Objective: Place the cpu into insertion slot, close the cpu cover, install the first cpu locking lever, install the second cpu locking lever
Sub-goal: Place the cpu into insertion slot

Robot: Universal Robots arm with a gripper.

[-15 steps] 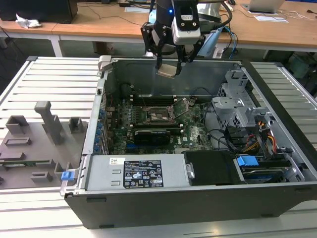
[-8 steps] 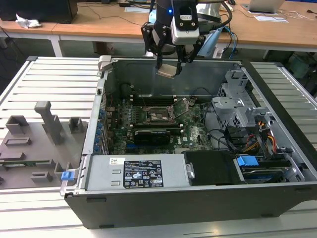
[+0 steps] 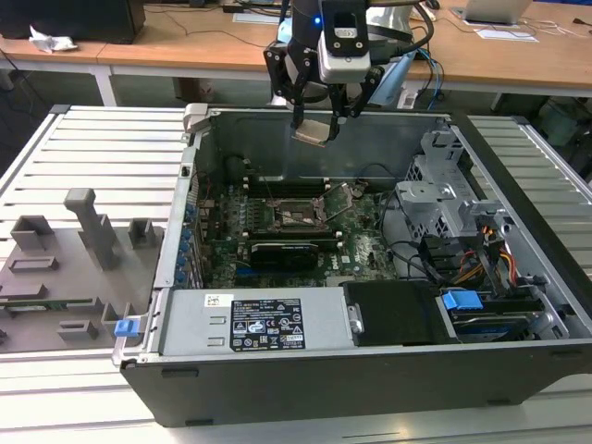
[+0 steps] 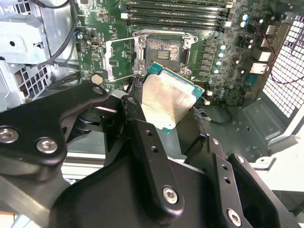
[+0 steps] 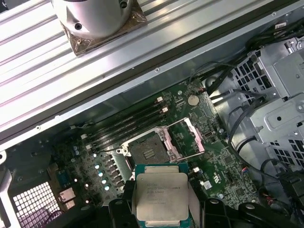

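My gripper [image 3: 318, 120] hangs above the back wall of the open computer case [image 3: 185, 268], shut on the cpu [image 3: 312, 134]. In both wrist views the cpu [image 4: 167, 102] [image 5: 161, 195] is a silvery square chip on a green base, pinched by its edges between the black fingers [image 4: 142, 130] [image 5: 121, 211]. Below it on the green board lies the insertion slot [image 4: 164, 51] [image 5: 146, 153] [image 3: 298, 215], bare and open. The cpu cover [image 4: 122, 58] [image 5: 187, 140] is swung up and away to one side of the slot.
Memory slots [image 4: 175, 14] run along one side of the socket. A power supply [image 3: 264, 324] fills the case's near side, and a metal drive cage [image 3: 444, 199] with cables stands at the exterior view's right. Grey fixtures [image 3: 88, 227] sit on the slatted table at the left.
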